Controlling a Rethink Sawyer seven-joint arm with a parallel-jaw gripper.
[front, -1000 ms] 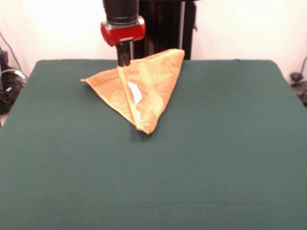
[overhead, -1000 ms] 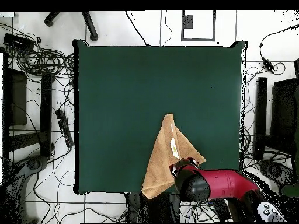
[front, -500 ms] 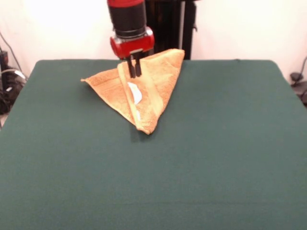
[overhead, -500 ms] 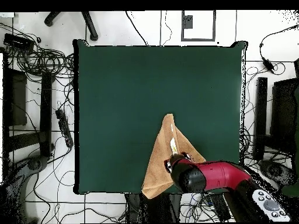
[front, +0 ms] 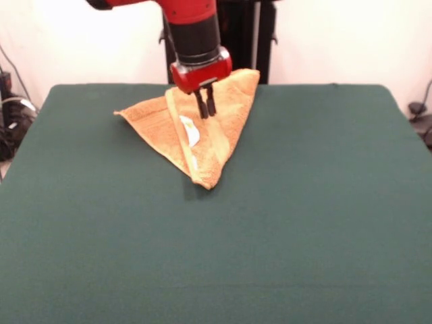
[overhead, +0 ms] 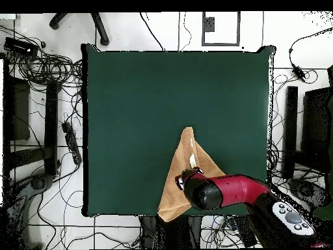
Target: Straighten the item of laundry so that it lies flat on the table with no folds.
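I see the towel lying on the table, folded into a triangle shape. In the front view it is in the far part of the table, a little left of the middle, close to the robot's side. One corner points toward the camera, one corner points to the left, and the third corner reaches the far edge of the table. A woven band runs along the fold, and the small white label shows on top, near the middle of the triangle. In the overhead view the towel sits near the bottom edge of the table, with its narrow tip pointing up.

The gripper hangs directly above the towel, over the upper part of the triangle, just beside the label on its far side. Its two dark fingers point down, a narrow gap stays between them, and nothing is held in this gap. I cannot tell if the tips touch the cloth. The red and black arm comes over the towel from the robot's side.
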